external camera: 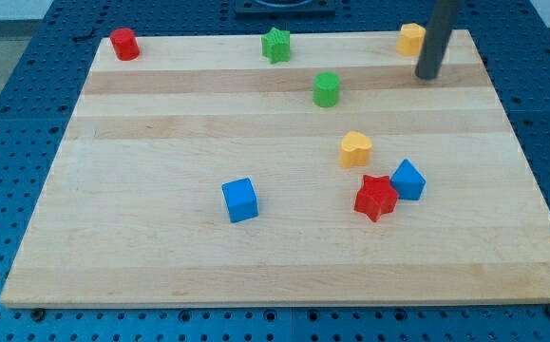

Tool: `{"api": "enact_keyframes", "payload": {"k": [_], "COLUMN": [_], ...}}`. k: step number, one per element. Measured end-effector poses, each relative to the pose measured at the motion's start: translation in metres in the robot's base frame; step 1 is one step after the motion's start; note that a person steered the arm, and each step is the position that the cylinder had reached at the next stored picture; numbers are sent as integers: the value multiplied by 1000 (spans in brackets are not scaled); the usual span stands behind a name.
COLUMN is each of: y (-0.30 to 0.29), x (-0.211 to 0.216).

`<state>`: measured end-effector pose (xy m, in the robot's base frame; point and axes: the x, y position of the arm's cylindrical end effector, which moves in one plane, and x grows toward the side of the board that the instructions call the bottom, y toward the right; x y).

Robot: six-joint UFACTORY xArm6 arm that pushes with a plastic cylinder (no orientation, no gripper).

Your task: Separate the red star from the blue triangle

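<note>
The red star [376,197] lies low on the view's right of the wooden board [161,142]. The blue triangle [407,179] sits right against it, on its upper right side, touching. My tip [427,75] is near the view's top right, far above both blocks and just right of a yellow block [410,38]. It touches no block.
A yellow heart [355,149] lies just above and left of the red star. A blue cube [240,200] sits at the lower middle. A green cylinder [326,89], a green star [275,45] and a red cylinder [124,44] stand near the top.
</note>
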<state>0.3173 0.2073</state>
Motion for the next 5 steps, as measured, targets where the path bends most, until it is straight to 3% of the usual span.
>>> {"api": "enact_keyframes", "payload": {"k": [1,4,5], "y": [6,43,11], "x": [39,210,216]}}
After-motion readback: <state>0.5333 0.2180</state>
